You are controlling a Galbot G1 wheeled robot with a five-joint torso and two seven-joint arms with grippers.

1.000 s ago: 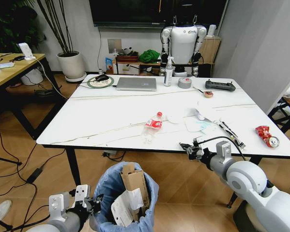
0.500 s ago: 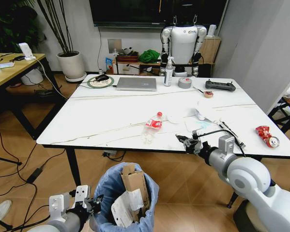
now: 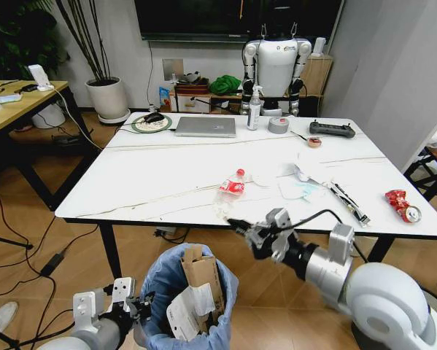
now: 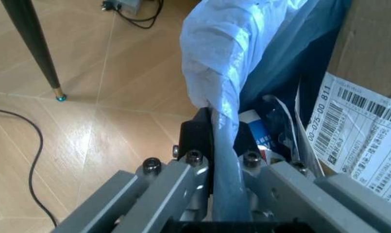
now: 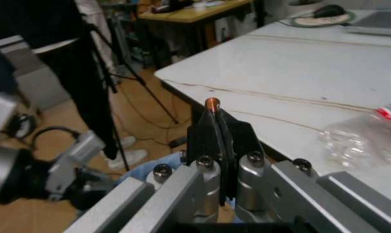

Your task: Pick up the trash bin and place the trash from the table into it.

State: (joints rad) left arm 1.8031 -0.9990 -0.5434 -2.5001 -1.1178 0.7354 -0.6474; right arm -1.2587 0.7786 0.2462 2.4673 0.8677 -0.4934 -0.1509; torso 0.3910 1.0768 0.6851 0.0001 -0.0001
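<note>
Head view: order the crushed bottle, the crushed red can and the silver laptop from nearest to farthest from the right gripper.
The right gripper hangs just off the table's near edge, shut on a thin stick.
1. Crushed bottle, on the table just beyond the gripper.
2. Crushed red can, near the table's right edge.
3. Silver laptop, at the table's far side.

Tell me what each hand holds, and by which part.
The left hand grips the trash bin by its bag-lined rim. The right hand pinches a thin, dark stick-like item near its orange tip.
</note>
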